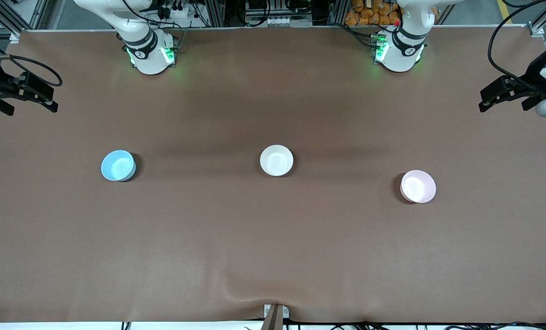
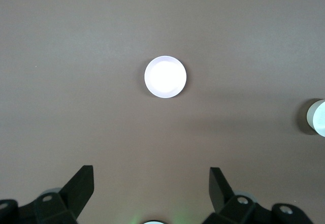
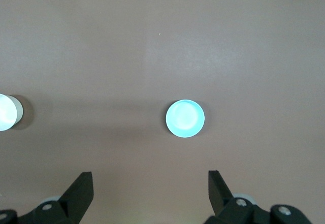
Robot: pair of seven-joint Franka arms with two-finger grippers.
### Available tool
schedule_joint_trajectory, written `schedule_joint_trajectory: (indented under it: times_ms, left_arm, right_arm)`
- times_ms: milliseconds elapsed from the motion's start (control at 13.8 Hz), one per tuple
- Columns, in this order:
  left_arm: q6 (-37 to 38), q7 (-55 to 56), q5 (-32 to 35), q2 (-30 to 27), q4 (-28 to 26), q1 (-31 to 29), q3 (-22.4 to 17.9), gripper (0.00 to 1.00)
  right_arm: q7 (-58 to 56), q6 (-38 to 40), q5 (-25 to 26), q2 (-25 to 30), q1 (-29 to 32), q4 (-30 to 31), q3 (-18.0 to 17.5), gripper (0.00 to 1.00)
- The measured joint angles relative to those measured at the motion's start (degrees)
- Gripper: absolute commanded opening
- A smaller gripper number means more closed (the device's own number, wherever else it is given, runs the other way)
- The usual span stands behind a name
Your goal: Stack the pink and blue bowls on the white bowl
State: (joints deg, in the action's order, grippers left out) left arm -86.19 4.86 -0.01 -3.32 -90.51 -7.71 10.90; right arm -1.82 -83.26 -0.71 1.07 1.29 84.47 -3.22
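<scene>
Both grippers hang high, spread wide and empty; the left gripper (image 2: 151, 183) looks down on the pink bowl (image 2: 165, 76) ahead of its fingers; the right gripper (image 3: 150, 186) sits likewise above the blue bowl (image 3: 185, 118); the white bowl (image 1: 276, 160) waits between them, all three bowls empty.
</scene>
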Motion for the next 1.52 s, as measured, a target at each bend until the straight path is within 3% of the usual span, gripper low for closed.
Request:
schedule_joint_trajectory:
  times_ms: [507, 869, 1086, 1520]
  left_arm:
    - [-0.01, -0.03, 0.0, 0.37, 0.19, -1.52, -0.13, 1.0]
    - [-2.67, -1.61, -0.02, 6.09, -0.5, -6.3, -0.33, 1.0]
    - [-13.22, -2.6, -0.02, 9.26, -6.43, -8.24, -0.35, 1.0]
    - [-41.57, -2.99, -0.02, 15.34, -25.89, -8.36, -0.15, 1.0]
  right_arm:
    - [0.0, 0.03, 0.0, 0.0, 0.0, 0.0, 0.01, 1.0]
    - [0.0, 0.06, 0.0, -0.01, 0.01, 0.0, 0.04, 1.0]
    - [0.0, 0.06, 0.0, -0.02, 0.02, 0.0, 0.06, 1.0]
    - [0.0, 0.08, -0.02, -0.04, 0.02, 0.0, 0.05, 1.0]
